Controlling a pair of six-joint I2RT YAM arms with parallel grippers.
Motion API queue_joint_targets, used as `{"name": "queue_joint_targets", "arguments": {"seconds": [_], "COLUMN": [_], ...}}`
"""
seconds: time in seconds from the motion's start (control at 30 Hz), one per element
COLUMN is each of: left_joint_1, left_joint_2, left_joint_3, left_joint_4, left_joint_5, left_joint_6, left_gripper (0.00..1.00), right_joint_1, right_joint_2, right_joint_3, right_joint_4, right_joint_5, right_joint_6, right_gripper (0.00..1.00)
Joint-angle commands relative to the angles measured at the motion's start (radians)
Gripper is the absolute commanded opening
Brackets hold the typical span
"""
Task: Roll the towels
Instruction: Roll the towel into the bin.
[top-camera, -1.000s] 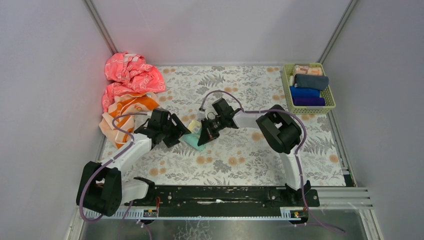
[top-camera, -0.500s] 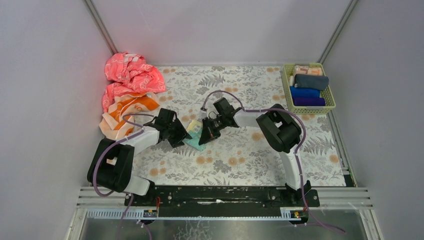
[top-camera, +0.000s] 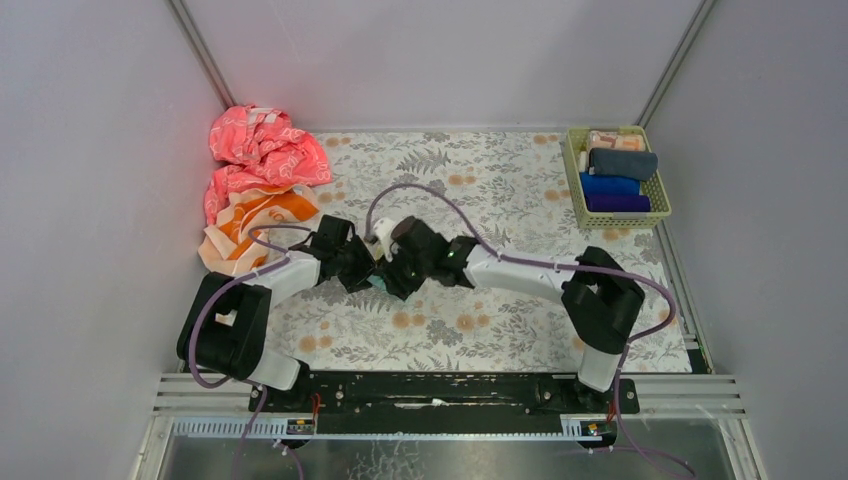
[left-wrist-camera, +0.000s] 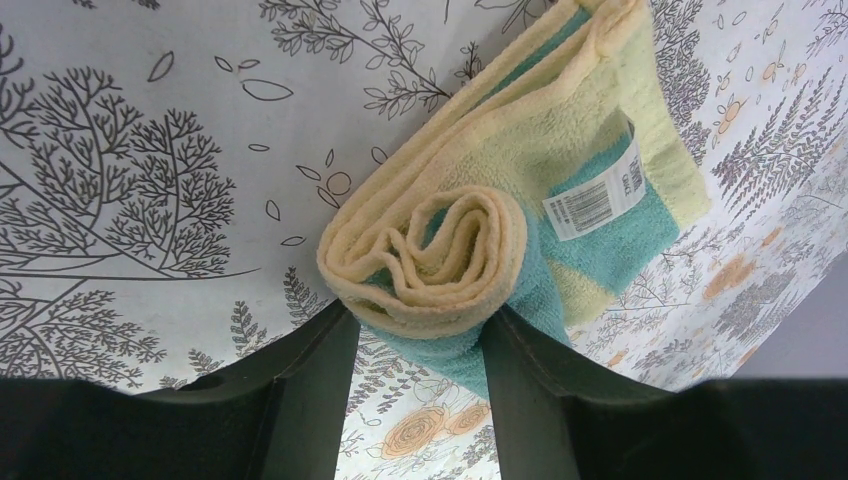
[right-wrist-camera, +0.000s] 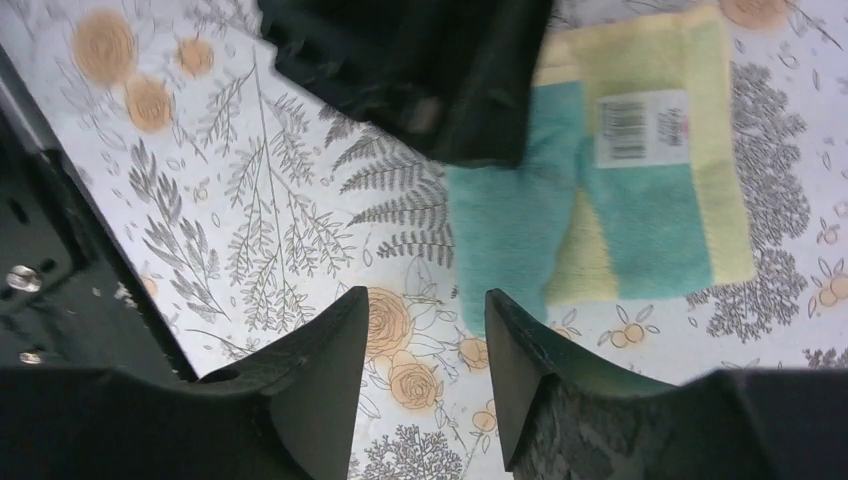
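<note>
Surface: a tablecloth (top-camera: 480, 180) printed with grey ferns and orange blossoms covered the table from edge to edge.
Room: plain pale walls (top-camera: 420, 60) closed in the table on three sides, with a black rail (top-camera: 440, 390) along the 6 o'clock edge.
Teal towel (left-wrist-camera: 430, 270): it lay near the table's middle, slightly toward 9 o'clock. One end was rolled into a loose coil and the other lay flat, showing its yellow border and a white tag (left-wrist-camera: 595, 195).
Left claw (left-wrist-camera: 420, 340): its fingers were closed against both sides of the coil, gripping it.
Right claw (right-wrist-camera: 420, 310): its fingers were parted, with only bare tablecloth between them. It held nothing and hung just beside the flat teal end.
Orange towel (top-camera: 255, 215): it lay crumpled at 9 to 10 o'clock, against the wall.
Pink cloth (top-camera: 262, 150): it was heaped at 10 o'clock, just beyond the orange towel.
Basket (top-camera: 568, 160): it sat at 2 o'clock and was packed with rolled towels (top-camera: 620, 163).
</note>
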Motion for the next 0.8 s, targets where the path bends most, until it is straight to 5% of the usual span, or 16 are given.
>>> {"name": "queue_joint_targets", "arguments": {"seconds": [0.0, 0.27, 0.6, 0.7, 0.77], "left_joint_1": [0.005, 0.006, 0.006, 0.006, 0.009], "left_joint_2": [0.043, 0.048, 0.057, 0.050, 0.038], "left_joint_3": [-0.012, -0.006, 0.001, 0.007, 0.011], "left_joint_4": [-0.052, -0.055, -0.052, -0.057, -0.062], "left_joint_5": [-0.060, -0.052, -0.040, -0.042, -0.045], "left_joint_6": [0.041, 0.044, 0.052, 0.058, 0.062], "left_gripper": [0.48, 0.48, 0.48, 0.50, 0.51], "right_joint_1": [0.095, 0.179, 0.183, 0.175, 0.162], "right_joint_2": [-0.013, 0.076, 0.196, 0.246, 0.274], "right_joint_3": [-0.069, -0.097, -0.094, -0.056, -0.021], "right_joint_4": [0.083, 0.170, 0.189, 0.120, 0.055], "right_joint_5": [0.274, 0.465, 0.463, 0.424, 0.366], "right_joint_6": [-0.226, -0.400, -0.504, -0.504, -0.479], "right_gripper": [0.54, 0.55, 0.54, 0.47, 0.29]}}
